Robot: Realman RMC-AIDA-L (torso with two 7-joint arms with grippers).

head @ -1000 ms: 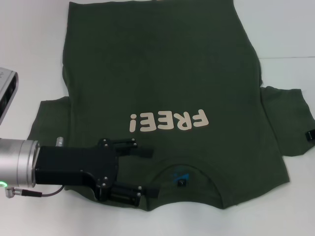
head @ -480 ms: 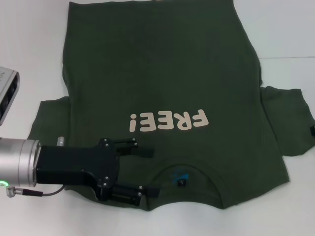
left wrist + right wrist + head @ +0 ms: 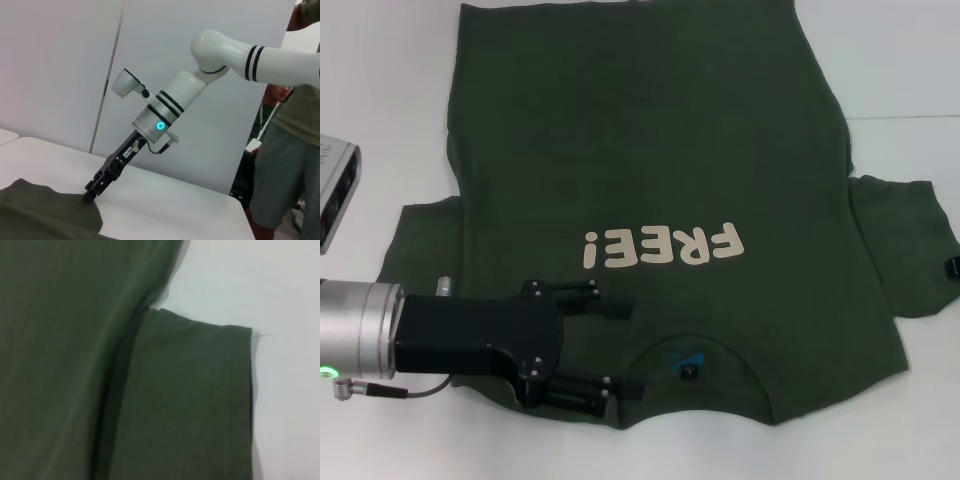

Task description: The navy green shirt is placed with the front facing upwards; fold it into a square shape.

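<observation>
Left pincer [image 3: 620,350] spread, barely shifted over the navy green shirt [image 3: 650,160] shoulder at lower left, right pincer [image 3: 90,195] unreadable at the sleeve, folding unstarted.

Bare counter [image 3: 900,70] lies open around the navy green shirt [image 3: 650,150]; the left arm [image 3: 335,185] blocks the left edge.
</observation>
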